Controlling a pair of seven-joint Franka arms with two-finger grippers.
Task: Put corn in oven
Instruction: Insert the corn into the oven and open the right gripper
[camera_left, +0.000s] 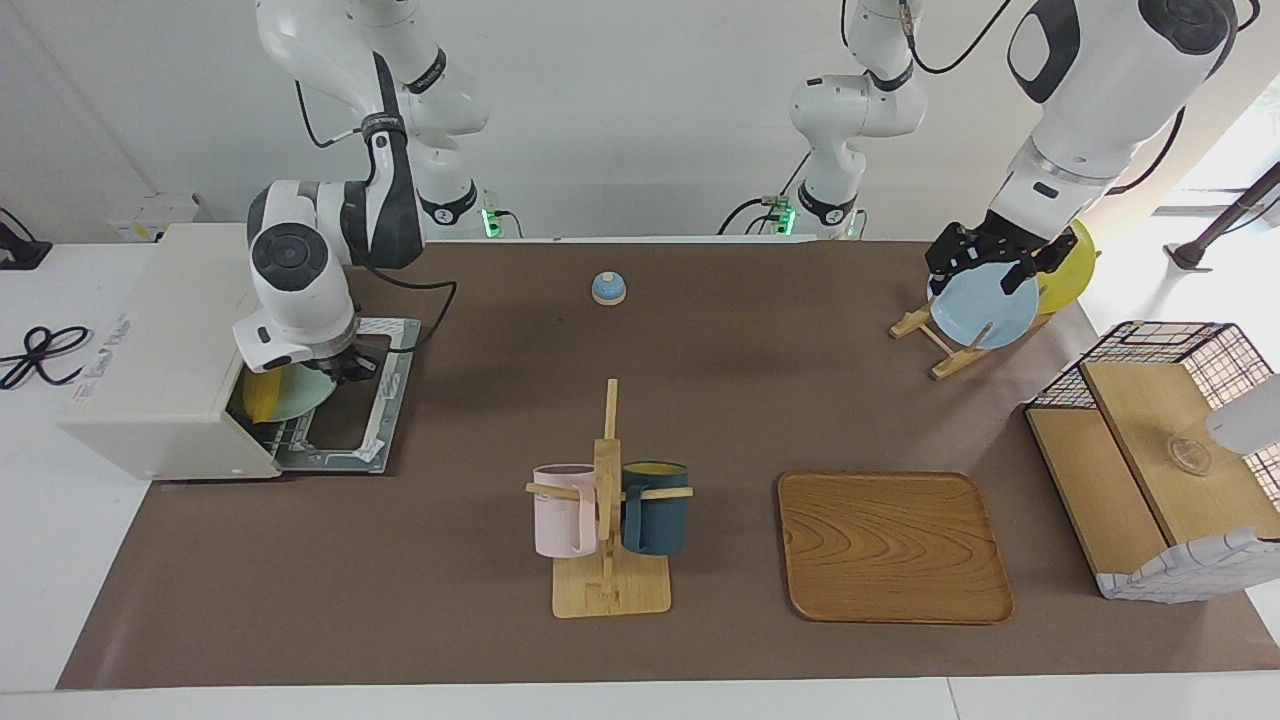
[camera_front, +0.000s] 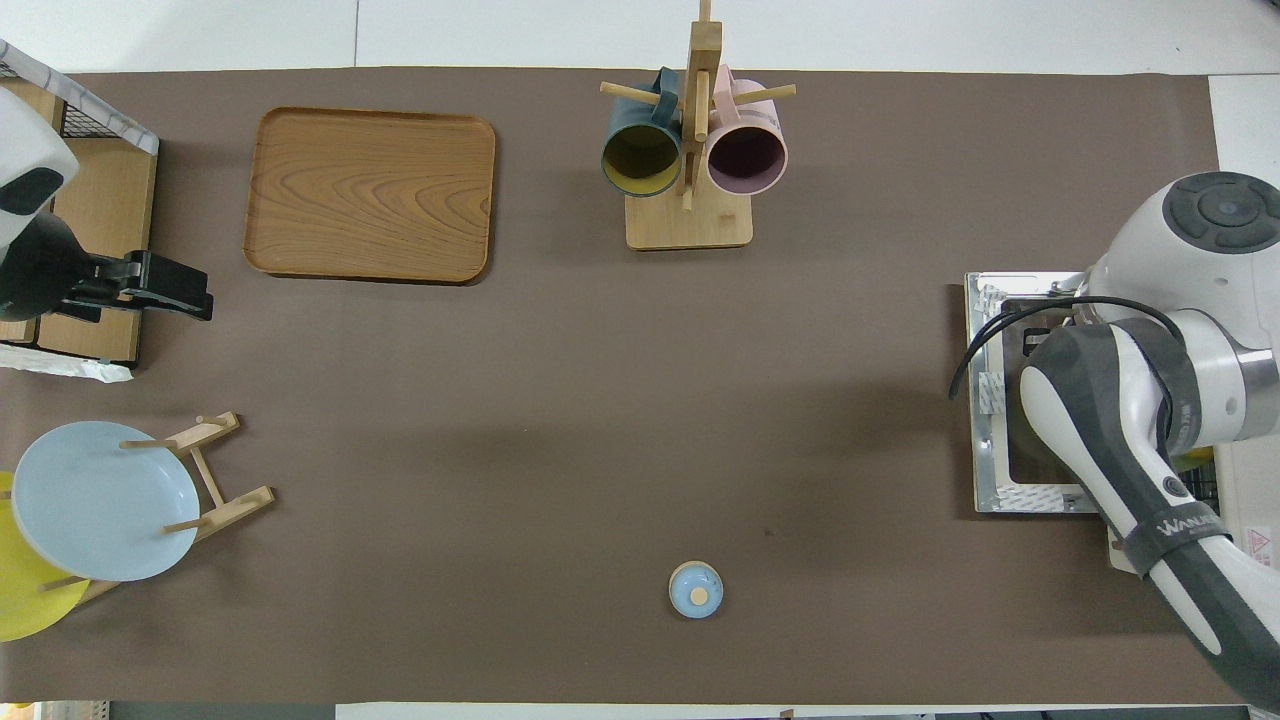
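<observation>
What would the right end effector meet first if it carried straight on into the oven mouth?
Probably the oven wire rack: the right end effector, shut on the green plate bearing the corn, points mostly down, over the open door. Depth inside is unclear.

You view the worktop (camera_left: 700, 400) from high across it, facing the robots, and from overhead at their end; both share it whole.

Right arm (camera_left: 300, 290) and green plate (camera_left: 300, 392) fill the oven (camera_left: 160, 350) mouth.
</observation>
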